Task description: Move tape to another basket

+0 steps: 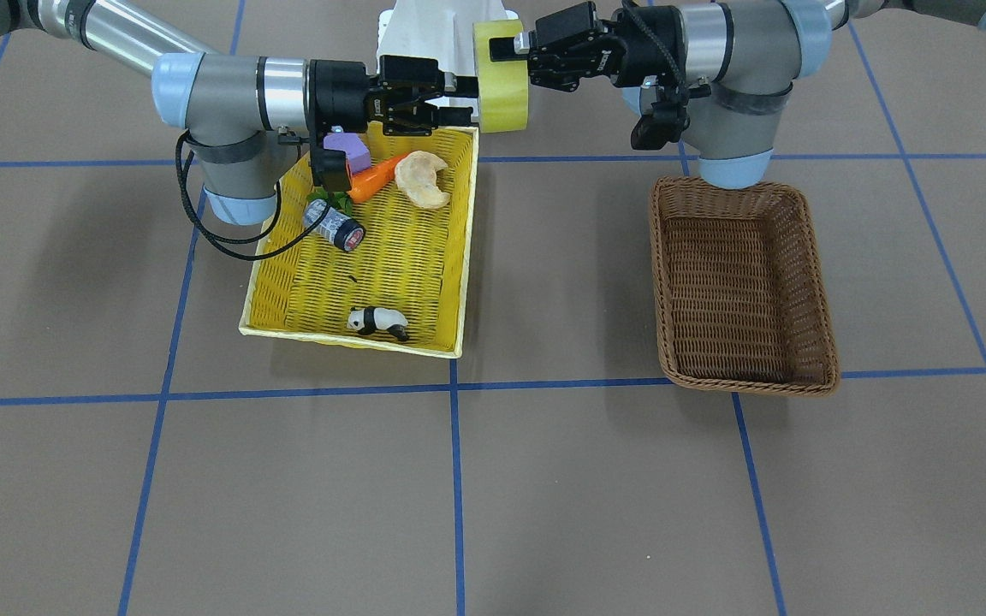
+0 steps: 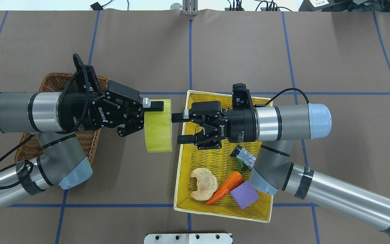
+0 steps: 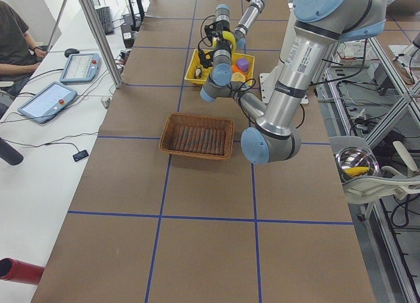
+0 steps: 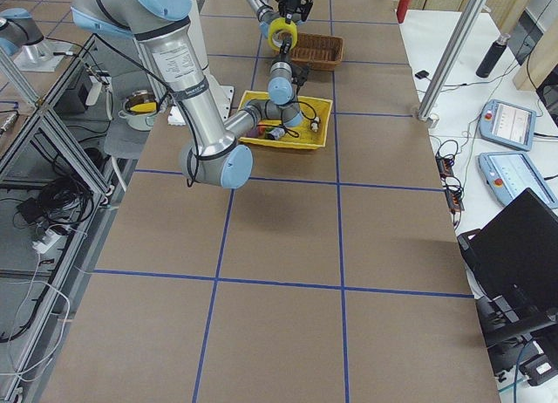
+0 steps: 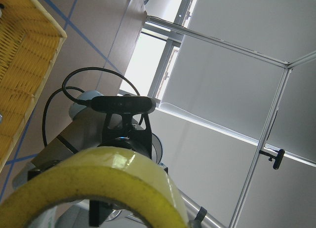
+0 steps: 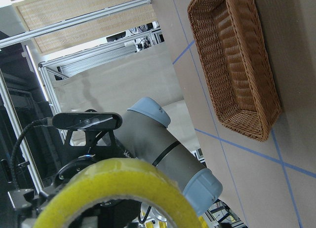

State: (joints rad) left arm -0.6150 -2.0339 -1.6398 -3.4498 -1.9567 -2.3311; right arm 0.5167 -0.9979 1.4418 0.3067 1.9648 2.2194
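Note:
The yellow tape roll hangs in the air between my two grippers, just left of the yellow basket. It also shows in the front view and fills the bottom of both wrist views. My left gripper is shut on the tape's rim. My right gripper is open, its fingertips at the tape's other face. The brown wicker basket is empty; in the overhead view my left arm covers most of it.
The yellow basket holds a small grey can, a toy carrot, a purple block, a pale croissant-shaped piece and a panda figure. The robot's white base is at the near table edge.

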